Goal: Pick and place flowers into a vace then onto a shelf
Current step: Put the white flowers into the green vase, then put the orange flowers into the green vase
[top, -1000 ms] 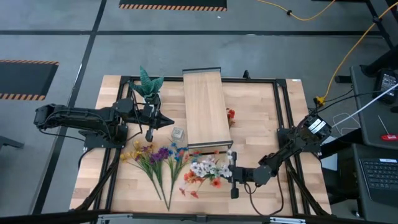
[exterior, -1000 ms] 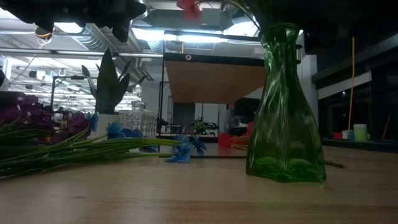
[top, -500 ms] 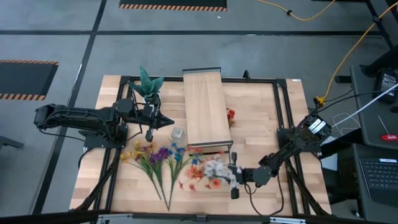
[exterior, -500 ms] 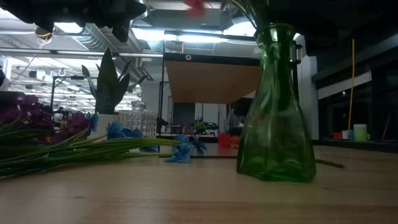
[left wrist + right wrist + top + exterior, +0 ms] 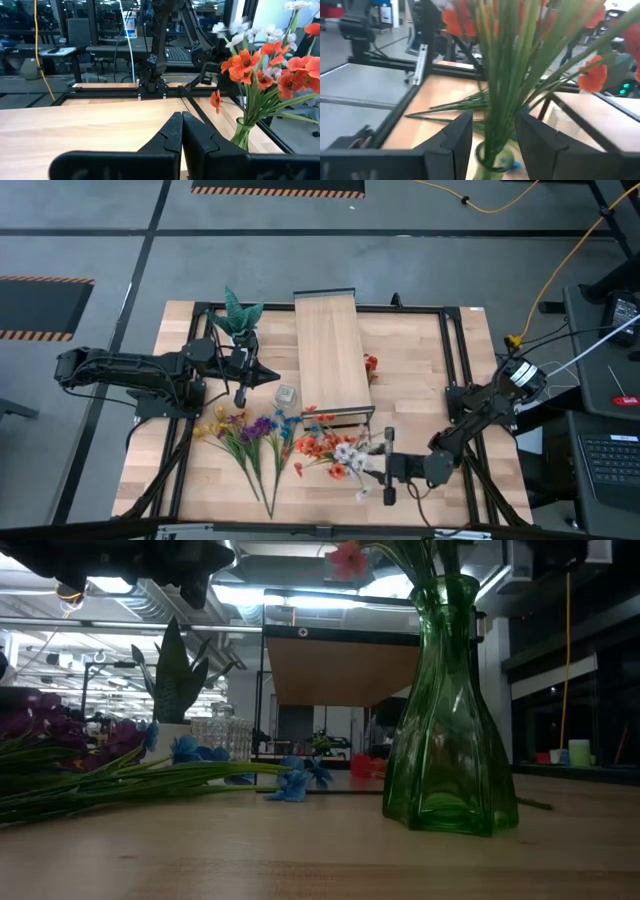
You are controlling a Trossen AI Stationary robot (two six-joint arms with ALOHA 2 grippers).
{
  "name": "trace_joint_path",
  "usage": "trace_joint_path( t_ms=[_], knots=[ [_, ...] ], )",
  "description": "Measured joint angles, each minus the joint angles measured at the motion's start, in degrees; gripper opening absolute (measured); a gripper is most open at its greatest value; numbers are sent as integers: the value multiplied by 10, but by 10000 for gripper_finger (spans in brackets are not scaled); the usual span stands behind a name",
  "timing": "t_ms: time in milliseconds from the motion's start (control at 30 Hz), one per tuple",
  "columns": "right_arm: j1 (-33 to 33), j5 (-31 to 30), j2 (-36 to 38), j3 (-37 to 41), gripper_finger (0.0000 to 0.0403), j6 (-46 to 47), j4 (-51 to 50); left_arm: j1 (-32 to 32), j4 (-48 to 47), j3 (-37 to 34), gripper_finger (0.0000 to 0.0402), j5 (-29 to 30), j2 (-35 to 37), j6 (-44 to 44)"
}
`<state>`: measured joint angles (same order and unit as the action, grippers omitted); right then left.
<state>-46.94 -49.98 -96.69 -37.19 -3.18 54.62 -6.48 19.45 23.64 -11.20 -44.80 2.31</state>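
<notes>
A green glass vase [image 5: 450, 730] stands upright on the table near its front edge, holding red-orange and white flowers [image 5: 330, 448]. My right gripper [image 5: 492, 137] is level and open. Its fingers stand on either side of the green stems [image 5: 502, 75], just above the vase's mouth [image 5: 492, 162], and I see no touch. Yellow, purple and blue flowers [image 5: 250, 435] lie flat on the table left of the vase. The pale wooden shelf [image 5: 330, 355] stands at the far middle. My left gripper [image 5: 181, 120] is shut on nothing, held level above the table's left part [image 5: 272, 375].
A spiky green plant in a white pot [image 5: 238, 315] stands at the far left beside my left arm. A small clear glass [image 5: 286, 393] sits by the shelf's near left corner. One red flower [image 5: 371, 365] lies right of the shelf. Black frame rails [image 5: 455, 360] border the tabletop.
My right gripper has opened and let go of the flower stems, rising a little and drawing back toward the table's right near corner. The vase tipped sideways for a moment and now stands upright again on the table. Its bunch of flowers has swung about.
</notes>
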Motion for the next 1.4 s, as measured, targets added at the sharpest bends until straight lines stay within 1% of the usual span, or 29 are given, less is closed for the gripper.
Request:
trace_joint_path(
  t_ms=[133,267,533,700,833,967,1033,1133,1267,1400],
  knots=[
    [-12,1,22,0,150,36,-40,0,-1,0,3,0,0,0],
    [-13,0,41,0,150,95,-93,0,-1,0,3,0,0,0],
    [-13,0,106,0,146,280,-295,0,-1,0,3,0,0,0],
    [-13,-1,148,0,133,356,-396,0,-1,0,3,0,0,0],
    [-13,0,172,0,120,408,-458,0,-1,0,3,0,0,7],
    [-6,0,191,0,106,447,-513,0,-1,0,3,0,0,8],
    [4,-3,194,0,96,450,-545,0,-1,0,3,0,0,8],
    [25,-5,194,0,75,461,-600,0,0,0,3,0,0,7],
    [58,-5,202,0,45,495,-646,0,0,0,3,0,0,-4],
    [85,-5,226,0,26,496,-679,0,0,0,3,0,0,-5]
  ],
)
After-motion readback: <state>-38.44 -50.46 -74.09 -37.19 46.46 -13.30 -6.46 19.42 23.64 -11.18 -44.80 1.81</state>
